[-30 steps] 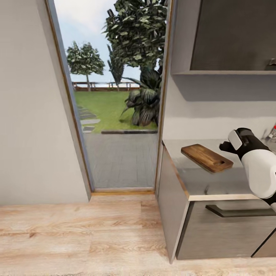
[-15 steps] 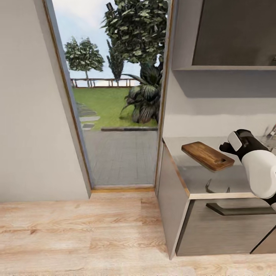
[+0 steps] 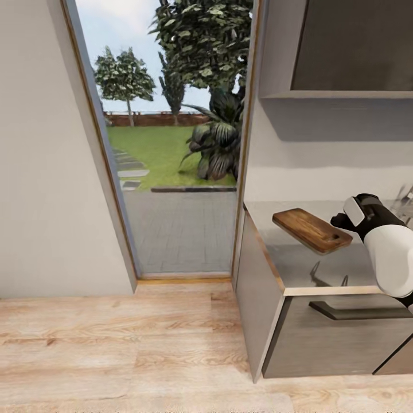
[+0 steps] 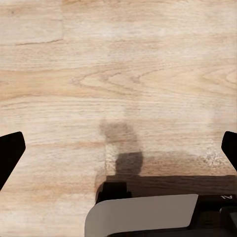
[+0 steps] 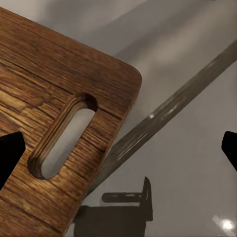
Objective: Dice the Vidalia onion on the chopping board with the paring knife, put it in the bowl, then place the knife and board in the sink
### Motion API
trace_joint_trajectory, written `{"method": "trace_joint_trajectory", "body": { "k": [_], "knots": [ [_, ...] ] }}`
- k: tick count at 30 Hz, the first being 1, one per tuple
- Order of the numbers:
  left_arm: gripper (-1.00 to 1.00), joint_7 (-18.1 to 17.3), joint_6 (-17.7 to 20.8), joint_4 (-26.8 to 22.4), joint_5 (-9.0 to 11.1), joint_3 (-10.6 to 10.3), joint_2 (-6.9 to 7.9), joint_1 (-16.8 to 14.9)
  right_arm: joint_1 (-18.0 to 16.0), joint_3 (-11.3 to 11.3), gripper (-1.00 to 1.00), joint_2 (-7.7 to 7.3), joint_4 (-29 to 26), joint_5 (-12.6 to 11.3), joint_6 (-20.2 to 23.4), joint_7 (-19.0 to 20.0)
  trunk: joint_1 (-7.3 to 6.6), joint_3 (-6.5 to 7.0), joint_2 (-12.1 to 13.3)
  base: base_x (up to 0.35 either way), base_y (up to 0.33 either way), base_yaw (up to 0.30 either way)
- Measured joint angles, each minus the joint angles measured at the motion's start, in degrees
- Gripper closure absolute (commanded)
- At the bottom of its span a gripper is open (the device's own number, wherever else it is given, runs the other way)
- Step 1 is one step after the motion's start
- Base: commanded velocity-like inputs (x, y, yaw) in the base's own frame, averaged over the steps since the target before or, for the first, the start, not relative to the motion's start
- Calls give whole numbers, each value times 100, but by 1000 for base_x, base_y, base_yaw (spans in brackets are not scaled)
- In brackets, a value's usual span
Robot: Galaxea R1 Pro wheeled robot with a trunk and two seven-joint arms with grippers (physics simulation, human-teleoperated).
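The whole picture from the head is sliding a little: the doorway [image 3: 172,143] with the garden is looking a bit bigger and the shelf [image 3: 338,94] is sitting higher than a moment ago, so the camera is moving, not the things. The grey countertop [image 3: 298,264] is staying at the right, and the brown chopping board [image 3: 311,230] is resting near its back corner, touching it, in the same spot as before. The right gripper [image 3: 339,220] is hanging just beside the handle-hole end of the board, as it was a second ago. This looks like the robot is settling in front of the board, with the sink, onion and knife yet to come. The head view is showing the room; the right wrist view is showing the slot hole [image 5: 64,136] up close, with the two dark fingertips [image 5: 10,153] spread wide and holding nothing. The left wrist view is looking down at the wooden floor [image 4: 118,74], and the left gripper's fingertips [image 4: 10,150] are spread wide too, empty.
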Motion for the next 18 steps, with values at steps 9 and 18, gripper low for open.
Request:
{"method": "trace_joint_trajectory", "body": {
  "k": [9, 18],
  "knots": [
    [-100, -2, 0, 24, 0, 0, 0, 0, 0, 0, -100, -1, 0, 0, 0, 0, 0, -83, 0, 0, 0, 0],
    [-100, -3, 0, 26, 0, 0, 0, 0, 0, 0, -100, -1, 0, 0, 0, 0, -1, -165, 0, 39, 0, 0]
  ]
}}
